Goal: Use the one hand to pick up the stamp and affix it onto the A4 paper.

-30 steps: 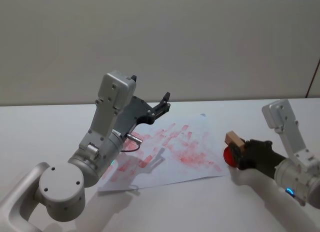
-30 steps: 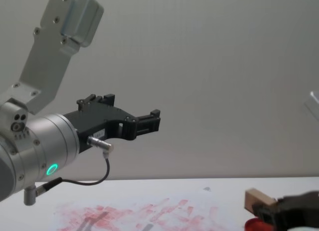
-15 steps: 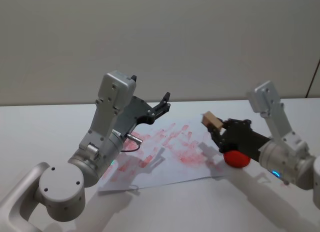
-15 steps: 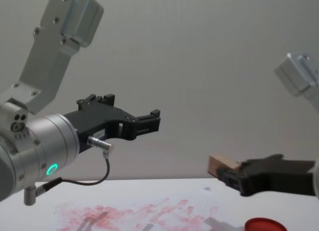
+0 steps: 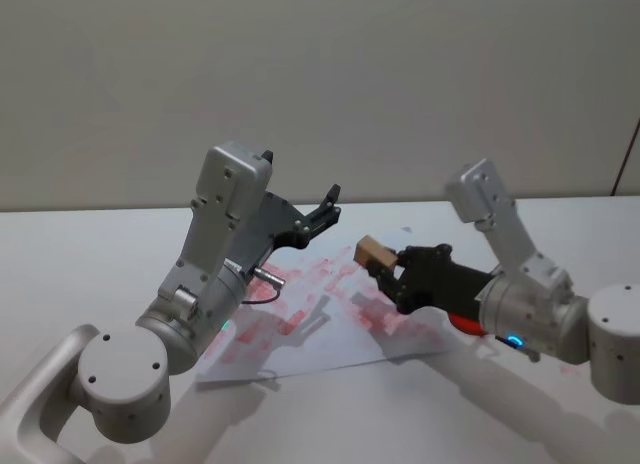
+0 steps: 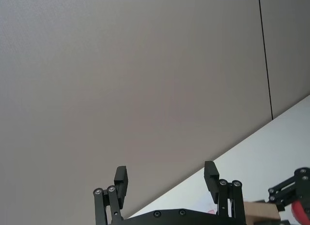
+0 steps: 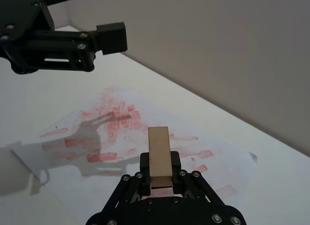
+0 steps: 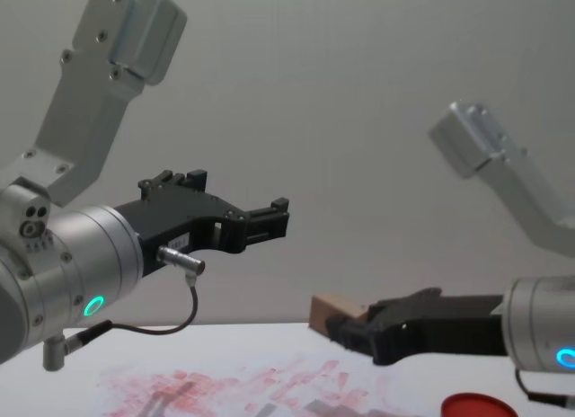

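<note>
1. The right gripper (image 5: 388, 268) is clamped on the stamp (image 5: 374, 252). It carries the stamp in the air above the right-hand part of the A4 paper (image 5: 330, 339), clear of the sheet.
2. The stamp is a small rectangular block of pale, smooth-sawn wood with square edges. It looks stiff and light. The black pads pinch its long side faces at the rear end, and most of the block juts forward past the fingers.
3. That grip looks firm enough for a downward press, but a block held only at its rear end may tip if it lands on one edge. It should meet the sheet flat.
4. The A4 paper is thin and limp, lying flat on the white worktop (image 5: 100, 244), with smudged red-pink bars across it. Nothing pins it, so wet ink could lift or drag it as the stamp rises.
5. A round red ink pad (image 8: 481, 406) sits just beside the paper's right edge.
6. The left gripper (image 6: 165, 181) hangs high above the paper's left part, jaws apart and empty.
</note>
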